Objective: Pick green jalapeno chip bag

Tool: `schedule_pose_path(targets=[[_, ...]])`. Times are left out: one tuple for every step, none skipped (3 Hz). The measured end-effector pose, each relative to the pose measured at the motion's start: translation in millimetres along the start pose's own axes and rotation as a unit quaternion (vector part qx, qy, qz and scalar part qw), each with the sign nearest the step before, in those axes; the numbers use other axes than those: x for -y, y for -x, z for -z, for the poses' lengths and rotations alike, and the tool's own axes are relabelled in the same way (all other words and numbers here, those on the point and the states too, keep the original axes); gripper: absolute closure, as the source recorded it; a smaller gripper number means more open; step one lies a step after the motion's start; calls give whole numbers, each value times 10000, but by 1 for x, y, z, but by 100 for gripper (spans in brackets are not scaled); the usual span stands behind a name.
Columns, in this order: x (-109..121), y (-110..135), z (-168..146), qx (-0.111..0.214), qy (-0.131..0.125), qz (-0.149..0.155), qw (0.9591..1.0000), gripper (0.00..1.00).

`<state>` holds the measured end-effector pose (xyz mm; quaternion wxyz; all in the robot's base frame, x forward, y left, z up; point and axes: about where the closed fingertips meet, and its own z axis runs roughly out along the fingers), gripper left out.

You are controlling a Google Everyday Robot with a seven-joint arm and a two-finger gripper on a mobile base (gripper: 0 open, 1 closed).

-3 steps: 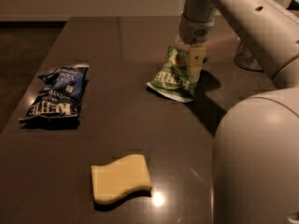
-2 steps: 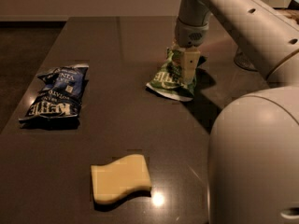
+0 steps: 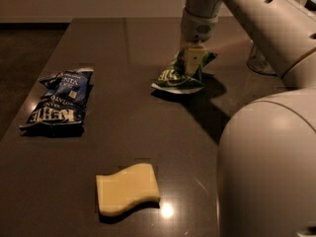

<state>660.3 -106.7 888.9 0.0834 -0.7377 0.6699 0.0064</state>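
Note:
The green jalapeno chip bag (image 3: 178,76) lies crumpled on the dark table (image 3: 138,127), right of centre towards the back. My gripper (image 3: 190,63) comes down from above onto the bag's upper right part. Its pale fingers (image 3: 192,59) are closing on the bag's raised top fold. The bag's lower edge with the white lettering still rests on the table, with a dark shadow beneath and to its right. The arm hides the bag's far side.
A dark blue Kettle bag (image 3: 60,100) lies at the left. A pale yellow sponge (image 3: 127,189) lies at the front centre. A clear glass object (image 3: 260,60) stands at the far right behind my arm. My arm's large white body (image 3: 269,167) fills the right foreground.
The arm and gripper have shifted slightly left, and the bag's top has been pulled up and left with them.

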Motion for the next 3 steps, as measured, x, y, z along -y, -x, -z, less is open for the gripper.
schedule_pose_path(targets=[[1, 14, 37, 275, -276, -34, 9992, 88], [-6, 27, 73, 663, -506, -129, 9964, 100], [3, 32, 70, 723, -646, -119, 9952, 100]])
